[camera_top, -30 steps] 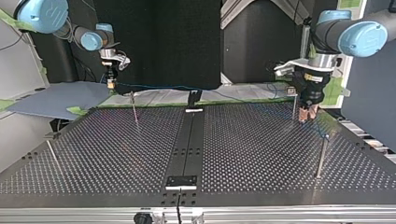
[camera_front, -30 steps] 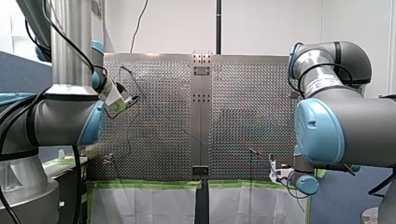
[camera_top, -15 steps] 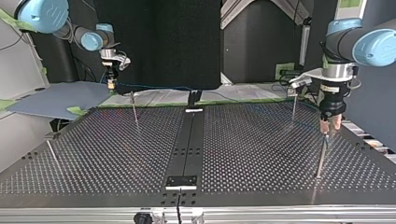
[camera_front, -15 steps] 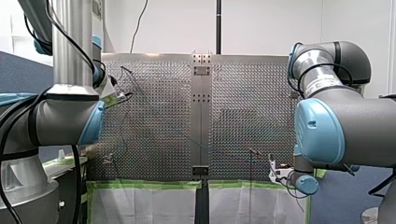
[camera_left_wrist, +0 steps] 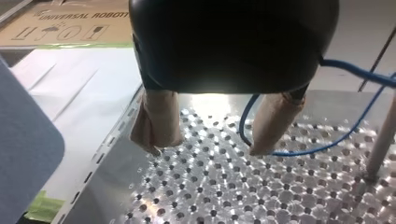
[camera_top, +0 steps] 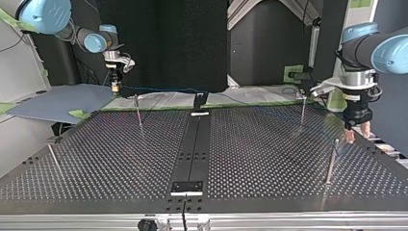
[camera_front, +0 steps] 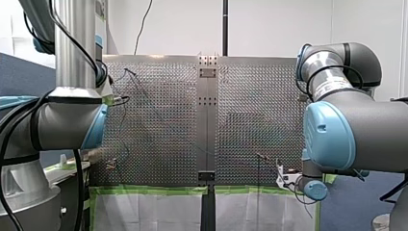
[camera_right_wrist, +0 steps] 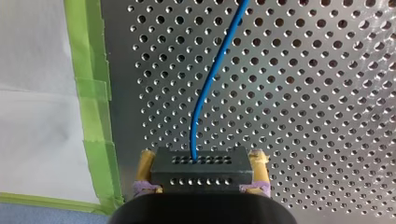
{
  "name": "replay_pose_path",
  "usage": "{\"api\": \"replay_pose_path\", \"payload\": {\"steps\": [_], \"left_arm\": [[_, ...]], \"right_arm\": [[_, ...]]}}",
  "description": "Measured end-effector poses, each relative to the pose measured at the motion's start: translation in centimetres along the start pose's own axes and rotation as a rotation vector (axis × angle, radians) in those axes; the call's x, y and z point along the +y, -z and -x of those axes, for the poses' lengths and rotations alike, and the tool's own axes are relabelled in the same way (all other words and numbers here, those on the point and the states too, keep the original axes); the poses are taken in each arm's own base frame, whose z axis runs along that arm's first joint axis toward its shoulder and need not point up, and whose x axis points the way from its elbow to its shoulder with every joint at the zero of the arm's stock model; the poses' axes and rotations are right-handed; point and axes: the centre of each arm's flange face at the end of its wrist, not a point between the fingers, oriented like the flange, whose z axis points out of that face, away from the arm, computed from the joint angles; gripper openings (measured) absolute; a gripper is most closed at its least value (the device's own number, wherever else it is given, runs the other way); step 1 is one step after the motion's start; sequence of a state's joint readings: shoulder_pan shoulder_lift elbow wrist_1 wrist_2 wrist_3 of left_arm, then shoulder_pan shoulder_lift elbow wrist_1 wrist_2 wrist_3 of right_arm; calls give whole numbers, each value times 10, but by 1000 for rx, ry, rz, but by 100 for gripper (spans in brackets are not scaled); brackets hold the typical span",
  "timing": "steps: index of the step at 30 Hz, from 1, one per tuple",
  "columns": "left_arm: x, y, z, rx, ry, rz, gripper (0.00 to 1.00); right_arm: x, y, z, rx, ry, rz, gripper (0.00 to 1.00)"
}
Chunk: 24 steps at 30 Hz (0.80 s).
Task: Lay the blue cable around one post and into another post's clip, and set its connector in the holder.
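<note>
Front view: the perforated desk (camera_front: 159,130) lies between my left arm (camera_front: 57,120) and my right arm (camera_front: 356,130). I cannot tell either arm's jaws from here.

Top view: my right arm's jaws hang at the far left edge. The blue cable (camera_top: 163,88) runs from them along the desk's far side towards my left arm's jaws, which hover beside the near post (camera_top: 331,161) at the right.

Left wrist view: the beige pads (camera_left_wrist: 156,123) are spread, and the cable curves loosely past one of them, unpinched.

Right wrist view: yellow-padded jaws pinch the black connector (camera_right_wrist: 201,165). The cable leads ahead over the desk, beside green tape (camera_right_wrist: 91,93).
</note>
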<state>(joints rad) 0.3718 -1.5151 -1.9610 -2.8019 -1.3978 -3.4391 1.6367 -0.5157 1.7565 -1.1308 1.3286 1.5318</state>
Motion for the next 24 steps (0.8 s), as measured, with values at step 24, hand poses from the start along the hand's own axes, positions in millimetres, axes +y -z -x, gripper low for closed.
{"api": "replay_pose_path", "payload": {"steps": [24], "left_arm": [[20, -19, 8, -61, -208, 101, 100]], "right_arm": [[9, -8, -5, 18, -34, 10, 0]]}}
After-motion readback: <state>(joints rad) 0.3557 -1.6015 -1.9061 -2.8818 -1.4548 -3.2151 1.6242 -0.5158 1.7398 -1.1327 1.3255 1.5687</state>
